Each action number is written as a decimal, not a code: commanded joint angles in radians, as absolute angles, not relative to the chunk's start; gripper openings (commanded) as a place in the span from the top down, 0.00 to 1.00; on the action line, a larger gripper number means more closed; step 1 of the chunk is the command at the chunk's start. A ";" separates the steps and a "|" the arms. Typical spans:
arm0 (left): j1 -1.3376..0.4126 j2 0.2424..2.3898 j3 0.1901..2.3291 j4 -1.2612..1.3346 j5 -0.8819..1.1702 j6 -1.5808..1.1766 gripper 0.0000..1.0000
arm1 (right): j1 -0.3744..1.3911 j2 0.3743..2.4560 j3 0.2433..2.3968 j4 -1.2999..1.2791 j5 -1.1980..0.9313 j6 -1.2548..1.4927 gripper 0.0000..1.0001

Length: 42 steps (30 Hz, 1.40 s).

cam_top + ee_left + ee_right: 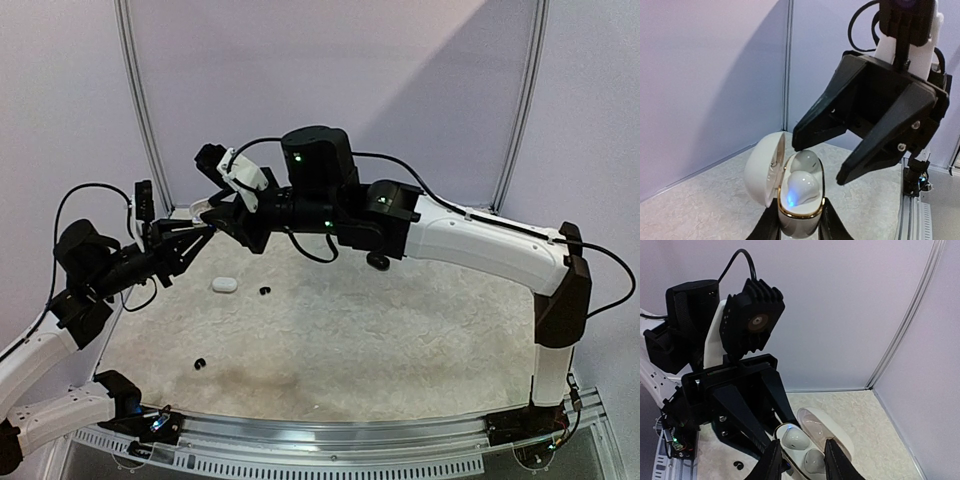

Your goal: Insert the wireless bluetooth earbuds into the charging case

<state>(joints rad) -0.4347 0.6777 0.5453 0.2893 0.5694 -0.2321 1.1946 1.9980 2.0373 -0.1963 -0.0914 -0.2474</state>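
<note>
A: You have two white earbuds [801, 187] sitting in the open charging case [762, 170]. The near one glows blue.

B: Some black earbuds [264, 291] lie loose on the table [400, 340], near the other white case [224, 285].

A: Your left gripper [799, 225] is squeezed tight on the bottom of the charging case and holds it up.

B: Your right gripper [820, 161] is part way open, right above the far bud. It has nothing in it.

A: Be careful! One fingertip is very close to that far bud. If you lift away crooked, I think you could hook the bud and flip it out.

B: You could also bump the lid. That might snap it shut on a finger, or twist the case loose from your left claw.
</note>
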 commanded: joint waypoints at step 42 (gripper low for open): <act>-0.330 0.993 0.797 -0.488 0.606 -0.157 1.00 | 0.788 1.858 1.837 -0.690 0.149 0.250 0.26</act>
<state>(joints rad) -0.3996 0.8841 0.7040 -0.3202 0.5171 0.1436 0.9463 1.8637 1.8675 -0.5041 0.1738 0.1593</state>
